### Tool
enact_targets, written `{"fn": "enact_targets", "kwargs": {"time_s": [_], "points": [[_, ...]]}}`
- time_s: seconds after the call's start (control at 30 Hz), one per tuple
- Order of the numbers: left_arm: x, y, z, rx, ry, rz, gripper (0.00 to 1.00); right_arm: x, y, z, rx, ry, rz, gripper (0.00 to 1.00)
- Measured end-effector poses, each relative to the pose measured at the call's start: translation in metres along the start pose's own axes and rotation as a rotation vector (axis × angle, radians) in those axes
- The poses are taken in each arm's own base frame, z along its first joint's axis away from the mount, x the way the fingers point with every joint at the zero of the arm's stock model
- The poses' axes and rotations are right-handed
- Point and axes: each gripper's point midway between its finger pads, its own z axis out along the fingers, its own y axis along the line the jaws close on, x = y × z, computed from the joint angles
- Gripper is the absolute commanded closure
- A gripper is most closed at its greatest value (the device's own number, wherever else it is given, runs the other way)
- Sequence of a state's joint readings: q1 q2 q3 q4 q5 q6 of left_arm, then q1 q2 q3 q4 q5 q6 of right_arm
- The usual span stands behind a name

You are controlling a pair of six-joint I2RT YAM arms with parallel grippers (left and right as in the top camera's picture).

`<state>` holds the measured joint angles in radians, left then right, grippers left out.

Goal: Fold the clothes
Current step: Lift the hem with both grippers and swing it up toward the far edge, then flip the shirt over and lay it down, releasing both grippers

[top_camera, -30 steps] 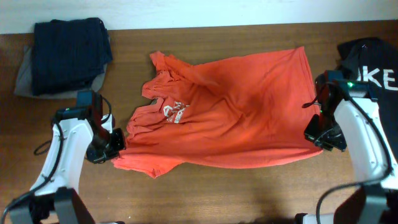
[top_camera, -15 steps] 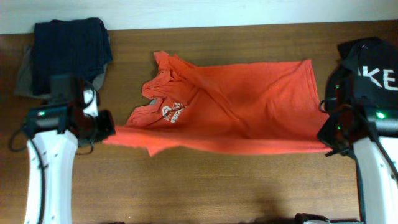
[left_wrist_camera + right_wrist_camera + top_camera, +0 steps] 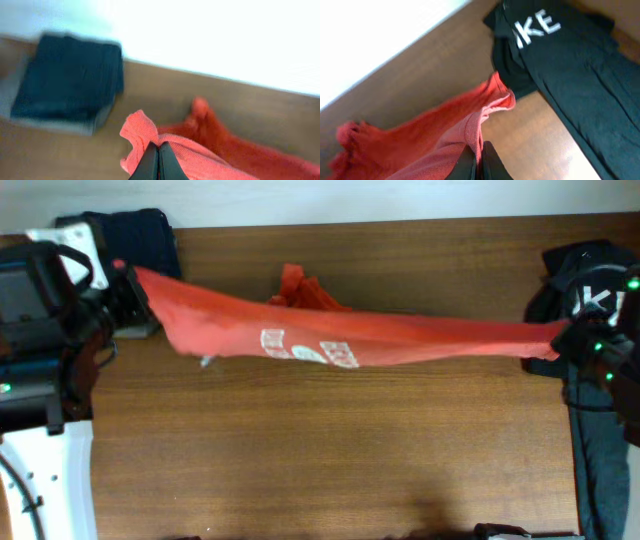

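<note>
Since our T-shirt (image 3: 420, 340) is soft & floppy, we pinch its edges w/ left gripper (image 3: 159, 151) & right gripper (image 3: 479, 152), both clamped on cloth.

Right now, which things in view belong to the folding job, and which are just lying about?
In the job:
- T-shirt, orange, stretched between the two grippers
- left gripper, shut on one end of it
- right gripper, shut on the other end

Lying about:
- dark folded stack, far left corner
- black top with white lettering, right edge
</note>
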<state>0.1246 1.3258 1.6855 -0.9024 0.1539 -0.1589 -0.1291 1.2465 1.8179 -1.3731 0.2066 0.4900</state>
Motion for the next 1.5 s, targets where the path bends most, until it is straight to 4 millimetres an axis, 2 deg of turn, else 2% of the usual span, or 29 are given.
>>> {"fn": "enact_targets", "kwargs": {"time_s": [0.23, 0.3, 0.53, 0.73, 0.83, 0.93, 1.07, 1.17, 1.27, 1.3, 1.37, 1.43, 1.5], "points": [[-0.065, -0.022, -0.052, 0.050, -0.207, 0.035, 0.99, -0.029, 0.010, -0.030, -0.059, -0.104, -0.013, 0.96], [-0.078, -0.026, -0.066, 0.060, -0.250, 0.042, 0.99, -0.034, 0.010, -0.038, -0.070, -0.126, -0.018, 0.96], [-0.103, -0.052, -0.104, 0.118, -0.349, 0.077, 0.99, -0.048, 0.015, -0.067, -0.124, -0.195, -0.011, 0.96], [-0.113, -0.069, -0.114, 0.168, -0.400, 0.099, 0.99, -0.068, 0.027, -0.086, -0.200, -0.283, 0.005, 0.96], [-0.120, -0.070, -0.104, 0.170, -0.411, 0.101, 0.99, -0.076, 0.035, -0.080, -0.222, -0.290, 0.005, 0.96], [-0.128, -0.069, -0.074, 0.167, -0.395, 0.101, 0.99, -0.086, 0.052, -0.059, -0.247, -0.267, -0.002, 0.96], [-0.143, -0.066, -0.002, 0.164, -0.392, 0.114, 0.99, -0.107, 0.089, -0.010, -0.310, -0.240, -0.015, 0.96], [-0.159, -0.064, 0.056, 0.169, -0.444, 0.130, 0.99, -0.131, 0.128, 0.035, -0.405, -0.257, -0.025, 0.96], [-0.170, -0.063, 0.093, 0.178, -0.509, 0.145, 0.99, -0.141, 0.154, 0.064, -0.484, -0.262, -0.039, 0.96], [-0.173, -0.063, 0.099, 0.180, -0.527, 0.151, 0.99, -0.143, 0.162, 0.071, -0.510, -0.264, -0.043, 0.96], [-0.184, -0.066, 0.099, 0.185, -0.590, 0.174, 0.99, -0.146, 0.170, 0.075, -0.544, -0.270, -0.049, 0.96], [-0.196, -0.069, 0.088, 0.181, -0.641, 0.213, 0.99, -0.150, 0.171, 0.069, -0.563, -0.278, -0.051, 0.96], [-0.210, -0.073, 0.068, 0.175, -0.682, 0.242, 0.99, -0.159, 0.170, 0.053, -0.582, -0.305, -0.050, 0.96]]}}
